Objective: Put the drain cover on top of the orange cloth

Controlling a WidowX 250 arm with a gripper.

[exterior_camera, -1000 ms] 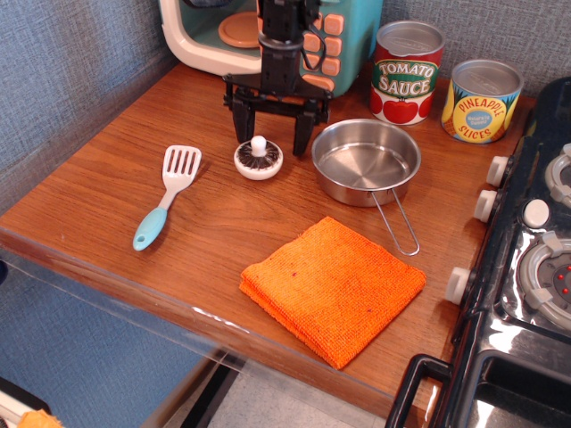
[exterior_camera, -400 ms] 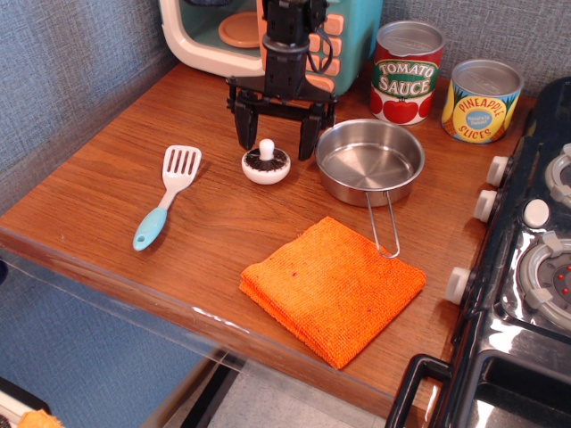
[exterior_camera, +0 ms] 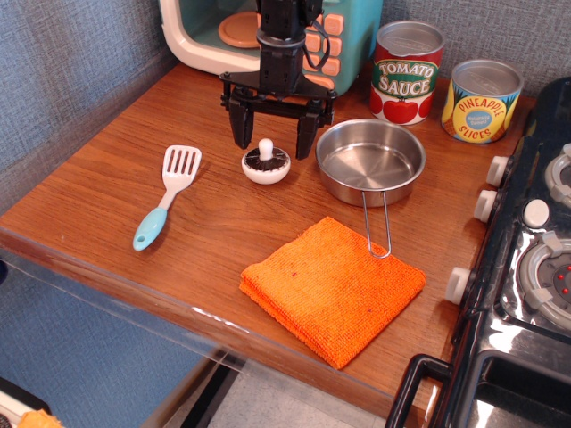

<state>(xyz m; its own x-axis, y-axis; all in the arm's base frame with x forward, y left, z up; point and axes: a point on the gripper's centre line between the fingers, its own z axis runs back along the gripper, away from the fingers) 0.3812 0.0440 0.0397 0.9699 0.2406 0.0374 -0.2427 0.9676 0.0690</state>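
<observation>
**Drain cover on the desk, below your spread tool**

Drain cover [exterior_camera: 266, 164] sits upright on the brown wooden desk [exterior_camera: 98, 183], its white knob pointing up, just left of the steel pan [exterior_camera: 368, 161] and right of the white spatula with the blue handle [exterior_camera: 168, 195]. You have blue textured wall on the left and at the far side, a toy microwave [exterior_camera: 201, 31] in the far corner, and two cans, tomato sauce [exterior_camera: 406, 71] and pineapple slices [exterior_camera: 481, 100], to its right. A black toy stove [exterior_camera: 526, 276] fills the right edge.

Your tool [exterior_camera: 272, 132] hangs just above and slightly beyond the cover, its two black fingers spread wide with one on each side of the knob; it has hold of nothing. Whether the fingertips touch the desk cannot be told.

The orange cloth [exterior_camera: 332, 287] lies flat at the near edge of the desk, well apart from the cover, with the pan's wire handle reaching its far corner.
</observation>
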